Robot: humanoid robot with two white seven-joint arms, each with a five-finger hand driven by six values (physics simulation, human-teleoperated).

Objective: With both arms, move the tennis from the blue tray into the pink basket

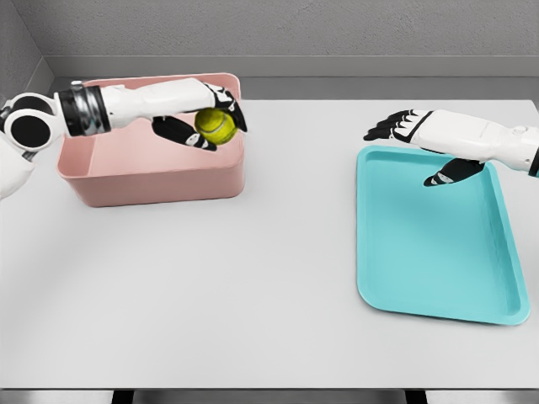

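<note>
Black fingertips of the left hand clamp the fuzzy yellow-green tennis ball, round with no long axis, above the smooth pink basket, its far wall partly hidden. The right hand hovers, fingers spread and empty, over the glossy blue tray.

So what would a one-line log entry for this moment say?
left hand: holds tennis ball over pink basket | right hand: open above blue tray | ball: unreleased

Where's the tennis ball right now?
In the head view it's at upper left: the ball sits in the left robot hand, above the pink basket near its right wall, far from the blue tray.
</note>
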